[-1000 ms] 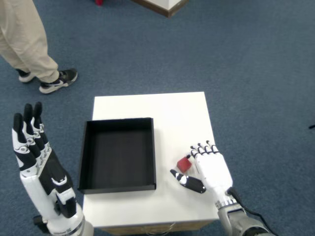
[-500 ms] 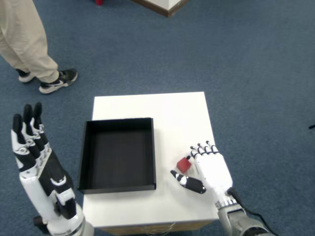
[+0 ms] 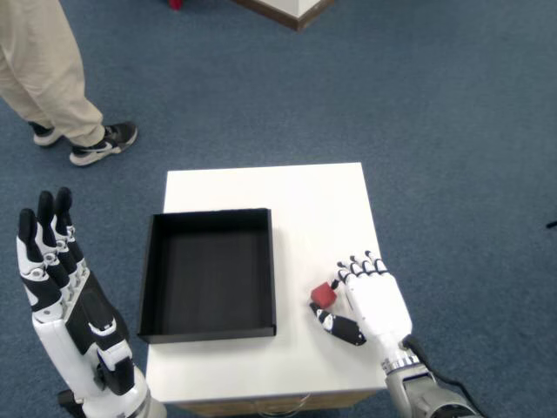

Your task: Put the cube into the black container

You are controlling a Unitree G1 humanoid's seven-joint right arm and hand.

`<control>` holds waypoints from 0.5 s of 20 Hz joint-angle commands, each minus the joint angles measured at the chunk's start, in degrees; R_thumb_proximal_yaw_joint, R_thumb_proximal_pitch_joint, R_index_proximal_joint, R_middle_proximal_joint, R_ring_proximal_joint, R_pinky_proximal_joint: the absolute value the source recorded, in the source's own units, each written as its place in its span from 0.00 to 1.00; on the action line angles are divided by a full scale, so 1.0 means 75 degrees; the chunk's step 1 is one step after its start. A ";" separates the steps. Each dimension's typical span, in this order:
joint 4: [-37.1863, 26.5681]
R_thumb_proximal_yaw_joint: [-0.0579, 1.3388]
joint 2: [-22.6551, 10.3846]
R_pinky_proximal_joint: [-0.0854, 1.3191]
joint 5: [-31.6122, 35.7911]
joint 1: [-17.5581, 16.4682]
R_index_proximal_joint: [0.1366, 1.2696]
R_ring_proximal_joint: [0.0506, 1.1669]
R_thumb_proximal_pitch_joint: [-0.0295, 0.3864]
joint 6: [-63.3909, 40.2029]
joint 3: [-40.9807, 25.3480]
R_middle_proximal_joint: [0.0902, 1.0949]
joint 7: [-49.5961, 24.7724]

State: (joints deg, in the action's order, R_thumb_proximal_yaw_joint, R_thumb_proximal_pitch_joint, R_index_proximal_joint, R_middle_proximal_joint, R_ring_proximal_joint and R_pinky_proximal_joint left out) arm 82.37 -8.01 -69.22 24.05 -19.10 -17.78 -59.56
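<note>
The small red cube (image 3: pixel 324 294) sits on the white table (image 3: pixel 296 196), just right of the black container (image 3: pixel 209 272). My right hand (image 3: pixel 370 300) lies on the table beside the cube. Its index fingertip touches the cube's right side. The black thumb (image 3: pixel 335 325) touches the cube from below, so the cube is pinched between them. The cube is still down at table level. The black container is an open, shallow square tray with nothing in it, and its right wall stands a short gap from the cube.
My left hand (image 3: pixel 61 292) is raised, fingers straight, off the table's left edge. A person's legs and shoes (image 3: pixel 96 144) stand on the blue carpet at the upper left. A piece of furniture (image 3: pixel 291 9) is at the top.
The right thumb has swung in against the cube, and the cube has shifted slightly toward it. The left hand has drifted a little lower and to the left.
</note>
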 commanded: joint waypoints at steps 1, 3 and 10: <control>-0.0192 0.50 -0.0088 0.18 0.0090 0.0225 0.62 0.24 0.22 -0.0257 0.0004 0.31 -0.0469; -0.0140 0.55 -0.0090 0.18 0.0110 0.0219 0.63 0.24 0.25 -0.0241 0.0022 0.32 -0.0434; -0.0155 0.79 -0.0080 0.19 0.0126 0.0188 0.85 0.25 0.37 -0.0331 0.0055 0.35 -0.0557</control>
State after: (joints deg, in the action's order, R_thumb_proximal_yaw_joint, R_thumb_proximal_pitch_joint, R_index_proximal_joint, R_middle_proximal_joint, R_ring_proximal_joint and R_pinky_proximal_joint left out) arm 82.62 -8.02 -69.16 23.87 -19.93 -17.62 -60.32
